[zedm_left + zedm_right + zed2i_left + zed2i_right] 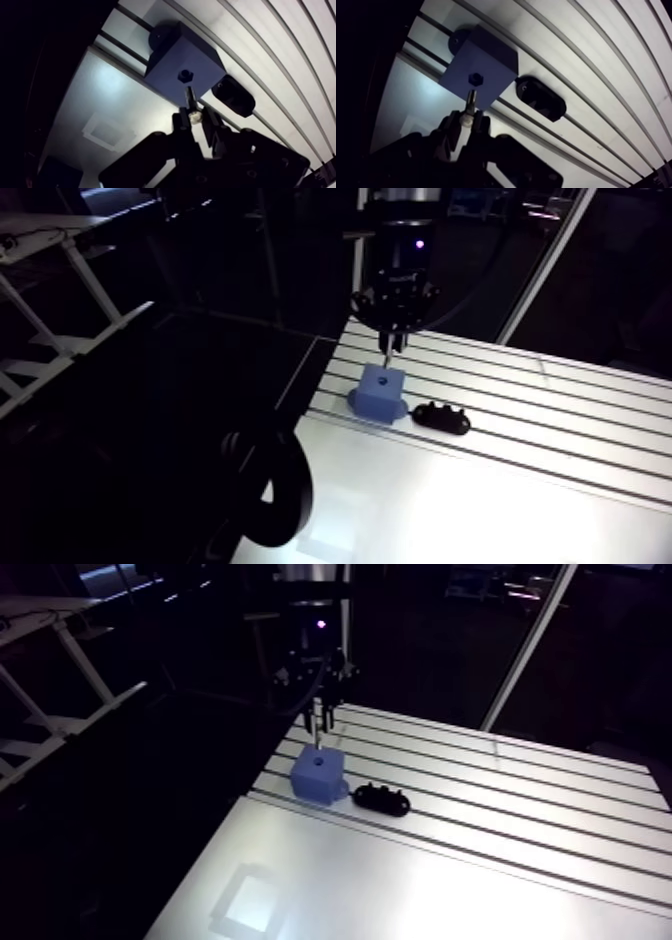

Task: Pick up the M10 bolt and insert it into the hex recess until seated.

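The blue cube-shaped block [381, 393] stands close to one edge of the slotted aluminium desk [560, 448], with a dark drop just beyond it. On the other side, bare desk stretches wide. One black oblong piece [441, 417] lies just beside the block. The gripper [192, 117] hangs over the block, clenched on the single silvery M10 bolt [189, 96], whose shank points down at it. The wrist view best shows the one hex recess [185, 75] in the block's top, with the bolt's tip just short of it.
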Motion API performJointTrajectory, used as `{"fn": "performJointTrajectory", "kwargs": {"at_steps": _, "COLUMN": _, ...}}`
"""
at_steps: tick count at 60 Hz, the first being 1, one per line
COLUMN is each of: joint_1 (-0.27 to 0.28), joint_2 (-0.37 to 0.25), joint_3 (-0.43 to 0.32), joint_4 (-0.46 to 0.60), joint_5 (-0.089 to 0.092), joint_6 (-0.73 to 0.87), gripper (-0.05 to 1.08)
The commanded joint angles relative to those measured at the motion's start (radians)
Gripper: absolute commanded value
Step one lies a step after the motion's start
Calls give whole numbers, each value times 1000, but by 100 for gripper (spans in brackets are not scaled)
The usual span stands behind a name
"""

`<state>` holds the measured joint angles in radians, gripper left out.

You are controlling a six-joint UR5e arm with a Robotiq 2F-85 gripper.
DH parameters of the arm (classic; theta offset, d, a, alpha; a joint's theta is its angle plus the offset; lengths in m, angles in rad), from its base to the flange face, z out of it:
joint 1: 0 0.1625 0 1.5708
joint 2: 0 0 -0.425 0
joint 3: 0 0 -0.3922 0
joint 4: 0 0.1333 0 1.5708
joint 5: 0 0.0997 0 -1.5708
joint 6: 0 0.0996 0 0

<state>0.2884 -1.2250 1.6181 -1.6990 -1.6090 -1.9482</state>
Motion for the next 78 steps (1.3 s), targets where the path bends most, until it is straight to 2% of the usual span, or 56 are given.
{"fn": "performJointTrajectory", "kwargs": {"at_steps": 1, "joint_1": 3, "joint_2": 2, "joint_3": 7, "joint_4": -17, "joint_5": 2, "joint_6": 17, "gripper": 108}}
{"fn": "performJointTrajectory", "kwargs": {"at_steps": 13, "joint_1": 3, "joint_2": 2, "joint_3": 18, "joint_4": -47, "joint_5": 8, "joint_6": 14, "gripper": 108}}
{"fn": "performJointTrajectory", "kwargs": {"at_steps": 26, "joint_1": 3, "joint_2": 3, "joint_3": 24, "joint_4": -48, "joint_5": 5, "joint_6": 15, "gripper": 108}}
{"fn": "performJointTrajectory", "kwargs": {"at_steps": 33, "joint_1": 5, "joint_2": 3, "joint_3": 24, "joint_4": -48, "joint_5": -2, "joint_6": 15, "gripper": 108}}
{"fn": "performJointTrajectory", "kwargs": {"at_steps": 78, "joint_1": 5, "joint_2": 16, "joint_3": 33, "joint_4": -48, "joint_5": -1, "joint_6": 13, "gripper": 108}}
